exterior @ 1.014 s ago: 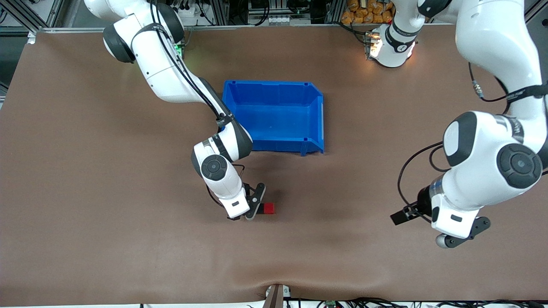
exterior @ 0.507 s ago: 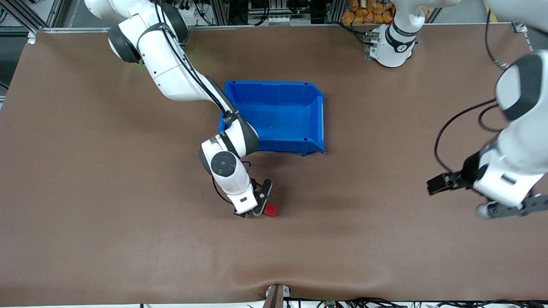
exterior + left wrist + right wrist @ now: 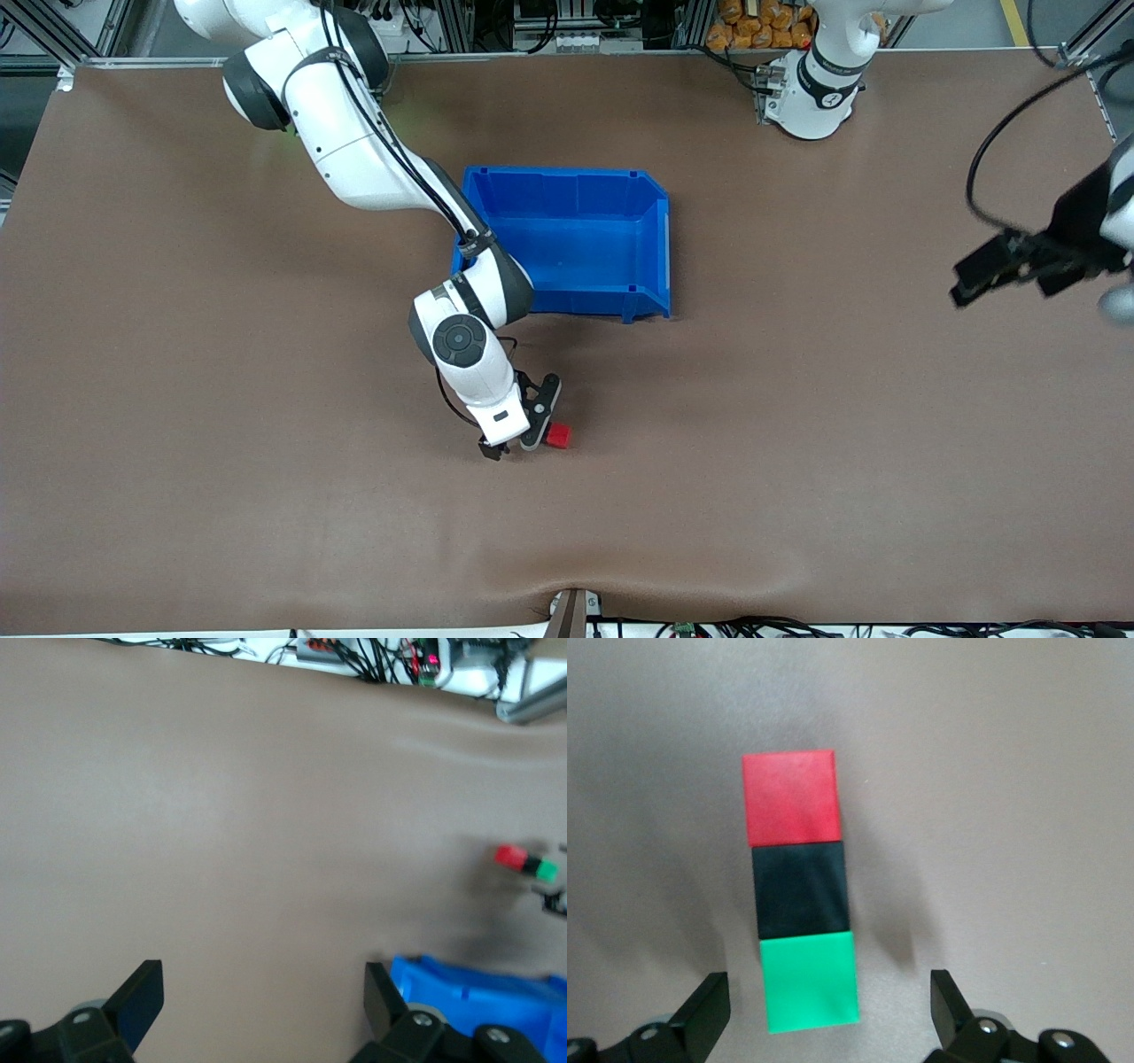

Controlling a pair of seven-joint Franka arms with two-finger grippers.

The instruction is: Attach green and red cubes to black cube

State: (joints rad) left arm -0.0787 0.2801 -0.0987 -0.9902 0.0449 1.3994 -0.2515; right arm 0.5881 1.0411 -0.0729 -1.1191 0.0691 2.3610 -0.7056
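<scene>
The red cube, the black cube and the green cube lie on the table in one straight row, touching, black in the middle. My right gripper is open just above the green end, one finger on each side and clear of it. In the front view only the red cube shows beside the right gripper; black and green are hidden under it. My left gripper is open and empty, up in the air over the left arm's end of the table. The row shows small in its view.
A blue bin stands empty, farther from the front camera than the cubes, next to the right arm's forearm. It also shows in the left wrist view. The brown table mat is bare around the cubes.
The left arm has swung up and away toward its end of the table. The right gripper has shifted only slightly over the cubes. The red cube has stayed put.
</scene>
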